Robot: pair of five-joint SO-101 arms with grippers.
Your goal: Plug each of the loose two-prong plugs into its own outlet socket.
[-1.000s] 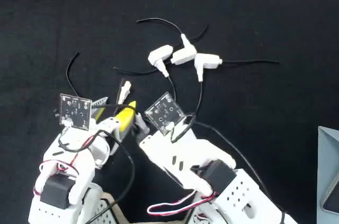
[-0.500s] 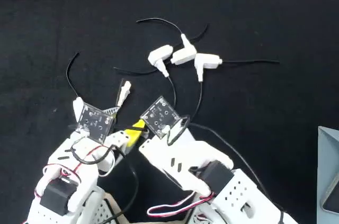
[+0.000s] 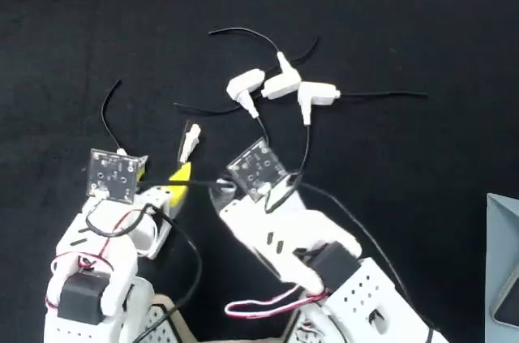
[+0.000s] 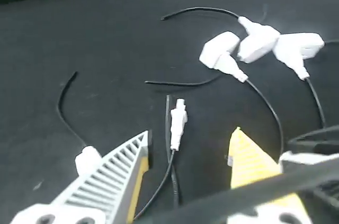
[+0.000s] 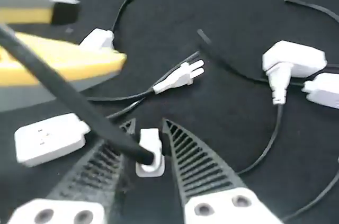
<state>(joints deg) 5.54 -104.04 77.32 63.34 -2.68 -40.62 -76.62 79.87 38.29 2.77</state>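
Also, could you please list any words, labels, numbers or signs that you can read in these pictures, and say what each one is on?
None: no text reads clearly on anything here.
outlet socket: small dark marks on its face, too blurred to read.
left wrist board and right wrist board: specks only, no legible print.

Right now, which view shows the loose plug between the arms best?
Right wrist view: the plug lies unobstructed, both prongs distinct. Left wrist view shows its body, prongs unclear. High view shows it from above, prongs indistinct.
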